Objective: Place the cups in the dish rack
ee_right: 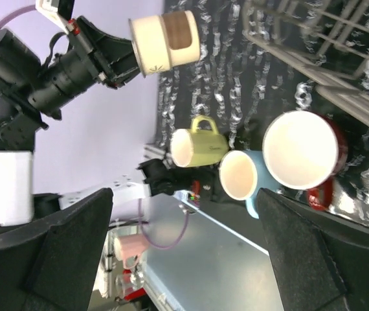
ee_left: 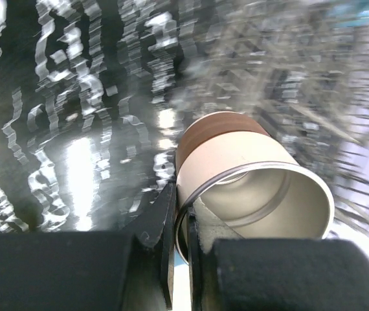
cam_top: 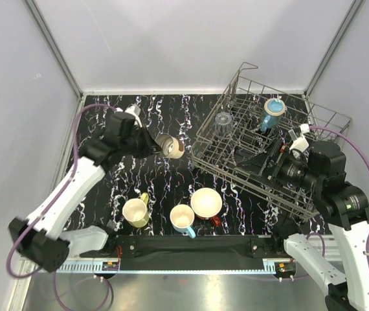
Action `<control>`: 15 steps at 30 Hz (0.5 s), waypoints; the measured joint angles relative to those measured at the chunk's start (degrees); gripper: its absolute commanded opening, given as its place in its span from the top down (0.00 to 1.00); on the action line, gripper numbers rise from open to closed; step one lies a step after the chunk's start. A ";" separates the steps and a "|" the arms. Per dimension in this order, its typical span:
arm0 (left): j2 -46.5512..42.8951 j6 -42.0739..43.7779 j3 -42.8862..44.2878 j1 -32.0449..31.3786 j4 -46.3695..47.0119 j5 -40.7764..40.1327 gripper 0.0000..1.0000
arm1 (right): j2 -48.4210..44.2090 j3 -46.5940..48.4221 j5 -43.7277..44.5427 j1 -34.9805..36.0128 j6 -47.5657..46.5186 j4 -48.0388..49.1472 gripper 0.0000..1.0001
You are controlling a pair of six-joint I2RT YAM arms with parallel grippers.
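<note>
My left gripper (cam_top: 157,148) is shut on the rim of the cream-brown steel cup (cam_top: 169,146), held in the air left of the dish rack (cam_top: 236,170); the cup (ee_left: 249,184) fills the left wrist view, one finger inside its rim, one outside. It also shows in the right wrist view (ee_right: 165,43). A teal mug (cam_top: 272,113) and a clear tumbler (cam_top: 224,122) stand in the rack. A yellow-green mug (cam_top: 136,212), a light-blue mug (cam_top: 183,220) and a wide red mug (cam_top: 206,204) sit near the front edge. My right gripper (cam_top: 262,163) is open and empty over the rack's near side.
The black marbled table (cam_top: 126,175) is walled by pale panels at the left, back and right. A black bar (cam_top: 191,244) runs along the near edge between the arm bases. The rack sits tilted at the right.
</note>
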 measured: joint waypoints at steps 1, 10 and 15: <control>-1.97 0.11 0.00 0.00 0.85 0.94 1.00 | 0.24 -0.17 -1.05 0.00 0.59 1.27 0.01; -11.89 0.87 -0.02 -0.26 19.15 17.40 1.00 | 4.24 -2.03 -8.85 0.02 3.56 14.47 0.00; -8.24 -2.64 -1.66 -2.71 34.34 28.74 1.00 | 7.10 -3.50 -11.93 1.03 5.09 22.99 0.00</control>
